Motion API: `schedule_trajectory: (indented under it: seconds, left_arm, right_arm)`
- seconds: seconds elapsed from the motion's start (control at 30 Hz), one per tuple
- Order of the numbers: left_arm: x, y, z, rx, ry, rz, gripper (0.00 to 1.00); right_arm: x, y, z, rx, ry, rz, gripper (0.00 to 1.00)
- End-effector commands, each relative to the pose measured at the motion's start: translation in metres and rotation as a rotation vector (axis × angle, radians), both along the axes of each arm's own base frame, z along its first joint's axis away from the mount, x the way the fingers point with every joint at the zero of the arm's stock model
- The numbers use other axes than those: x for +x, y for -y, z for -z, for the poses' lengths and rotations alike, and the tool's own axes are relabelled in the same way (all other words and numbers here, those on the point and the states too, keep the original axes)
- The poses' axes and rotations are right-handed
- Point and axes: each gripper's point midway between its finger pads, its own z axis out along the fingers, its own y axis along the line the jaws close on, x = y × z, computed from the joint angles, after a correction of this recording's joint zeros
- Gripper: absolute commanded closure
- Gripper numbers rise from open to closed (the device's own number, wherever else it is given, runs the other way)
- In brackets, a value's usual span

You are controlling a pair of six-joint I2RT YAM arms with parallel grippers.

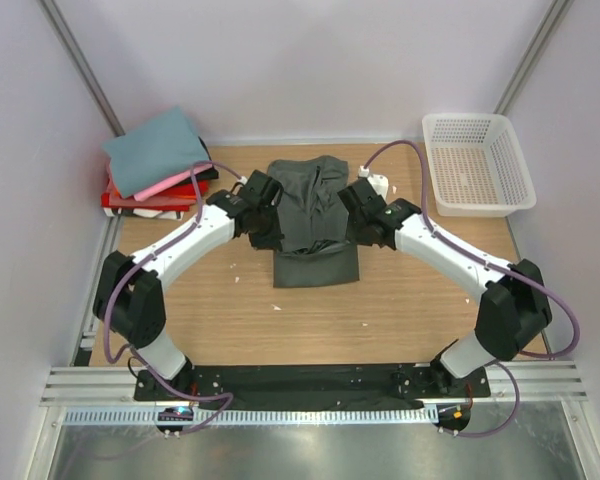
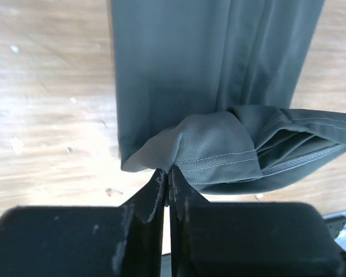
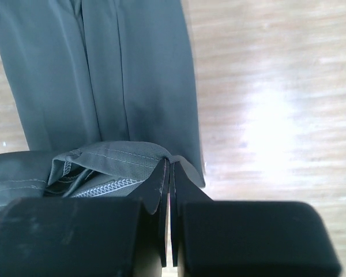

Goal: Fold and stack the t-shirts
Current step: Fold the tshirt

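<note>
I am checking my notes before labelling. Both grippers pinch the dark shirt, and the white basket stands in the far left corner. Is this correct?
Not quite. The white basket stands in the far right corner, as the top view shows; folded shirts fill the far left one. The left gripper and right gripper do pinch the dark shirt.

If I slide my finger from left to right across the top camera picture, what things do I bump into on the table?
pile of folded t-shirts → left claw → dark grey-green t-shirt → right claw → white basket
</note>
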Motion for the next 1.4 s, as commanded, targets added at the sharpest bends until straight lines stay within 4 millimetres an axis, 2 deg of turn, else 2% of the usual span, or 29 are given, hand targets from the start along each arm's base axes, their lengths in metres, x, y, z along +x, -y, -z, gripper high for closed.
schedule_trajectory:
  seconds: [0.0, 0.13, 0.27, 0.3, 0.37, 0.4, 0.43, 0.5, 0.53, 0.6, 0.63, 0.67, 0.73, 0.77, 0.8, 0.83, 0.87, 0.9, 0.97, 1.0, 1.07, 1.1, 1.17, 1.2, 1.23, 1.27, 1.3, 1.33, 1.37]
  left_arm:
    - [0.017, -0.001, -0.007, 0.012, 0.008, 0.049, 0.98]
    - [0.035, -0.003, 0.0, 0.017, -0.006, 0.042, 0.98]
    - [0.051, -0.004, 0.008, 0.015, -0.027, 0.033, 0.98]
    - [0.055, -0.004, 0.009, 0.014, -0.029, 0.032, 0.98]
    - [0.065, -0.005, 0.017, 0.019, -0.038, 0.026, 0.98]
    - [0.068, -0.005, 0.019, 0.02, -0.046, 0.024, 0.98]
    - [0.071, -0.005, 0.031, 0.032, -0.07, 0.023, 0.98]
    - [0.082, -0.008, 0.034, 0.031, -0.086, 0.008, 0.98]
    - [0.087, -0.009, 0.036, 0.034, -0.092, 0.002, 0.98]
    - [0.103, -0.01, 0.04, 0.032, -0.098, -0.003, 0.98]
    - [0.105, -0.014, 0.051, 0.052, -0.134, -0.007, 0.97]
    - [0.12, -0.012, 0.04, 0.053, -0.094, -0.007, 0.96]
    - [0.126, -0.022, 0.052, 0.101, -0.129, -0.016, 0.95]
    - [0.131, -0.022, 0.051, 0.099, -0.124, -0.014, 0.93]
    - [0.139, -0.021, 0.044, 0.093, -0.115, -0.011, 0.88]
    - [0.147, -0.024, 0.042, 0.088, -0.108, -0.02, 0.83]
    - [0.151, -0.023, 0.052, 0.078, -0.136, -0.005, 0.67]
    - [0.162, -0.021, 0.033, 0.055, -0.103, -0.003, 0.6]
    - [0.173, -0.026, 0.024, 0.044, -0.095, -0.012, 0.49]
    - [0.18, -0.027, 0.005, 0.037, -0.062, -0.004, 0.43]
    - [0.183, -0.032, -0.017, 0.041, -0.019, -0.008, 0.4]
    - [0.183, -0.036, -0.042, 0.043, 0.04, -0.015, 0.39]
    - [0.174, -0.041, -0.048, 0.051, 0.046, -0.027, 0.38]
    - [0.171, -0.041, -0.077, 0.021, 0.124, -0.031, 0.38]
    - [0.165, -0.042, -0.075, 0.015, 0.117, -0.037, 0.38]
    - [0.149, -0.046, -0.056, 0.028, 0.061, -0.039, 0.37]
    - [0.145, -0.045, -0.052, 0.016, 0.068, -0.041, 0.37]
    - [0.132, -0.041, -0.066, -0.022, 0.089, -0.038, 0.38]
    - [0.118, -0.044, -0.037, -0.017, 0.036, -0.041, 0.38]
  right_arm:
    - [0.032, -0.005, -0.021, 0.013, 0.067, -0.037, 0.99]
    - [0.052, -0.005, -0.016, 0.018, 0.055, -0.036, 0.99]
    - [0.067, -0.008, -0.004, 0.028, 0.039, -0.038, 0.99]
    - [0.07, -0.009, 0.005, 0.021, 0.021, -0.039, 0.99]
    - [0.078, -0.011, 0.009, 0.025, 0.018, -0.038, 0.99]
    - [0.081, -0.013, 0.021, 0.017, -0.001, -0.041, 0.99]
    - [0.087, -0.015, 0.021, 0.017, 0.0, -0.042, 0.99]
    - [0.095, -0.013, 0.028, 0.011, -0.01, -0.033, 0.99]
    - [0.099, -0.013, 0.04, -0.002, -0.032, -0.027, 0.99]
    - [0.113, -0.013, 0.039, 0.002, -0.029, -0.028, 0.99]
    - [0.122, -0.014, 0.041, 0.001, -0.028, -0.022, 0.99]
    - [0.126, -0.012, 0.046, -0.007, -0.038, -0.018, 0.99]
    - [0.141, -0.01, 0.053, -0.01, -0.054, -0.017, 0.96]
    - [0.144, -0.01, 0.056, -0.01, -0.062, -0.015, 0.96]
    - [0.147, -0.005, 0.057, -0.011, -0.079, -0.005, 0.81]
    - [0.158, -0.006, 0.056, -0.009, -0.074, 0.003, 0.71]
    - [0.162, -0.002, 0.054, -0.006, -0.077, 0.021, 0.53]
    - [0.164, 0.001, 0.053, -0.004, -0.084, 0.027, 0.42]
    - [0.179, 0.007, 0.036, 0.011, -0.053, 0.057, 0.24]
    - [0.178, 0.01, 0.03, 0.006, -0.059, 0.063, 0.23]
    - [0.18, 0.015, 0.009, -0.006, -0.024, 0.079, 0.21]
    - [0.178, 0.017, -0.011, 0.01, 0.012, 0.085, 0.21]
    - [0.163, 0.019, -0.014, 0.019, 0.011, 0.081, 0.21]
    - [0.157, 0.017, -0.038, 0.057, 0.068, 0.074, 0.21]
    - [0.141, 0.02, -0.018, 0.058, 0.022, 0.071, 0.21]
    - [0.132, 0.018, -0.017, 0.083, 0.015, 0.057, 0.21]
    - [0.126, 0.01, -0.018, 0.135, 0.018, 0.028, 0.21]
    - [0.104, 0.011, -0.004, 0.155, -0.023, 0.017, 0.21]
    - [0.094, 0.009, 0.0, 0.184, -0.037, 0.004, 0.2]
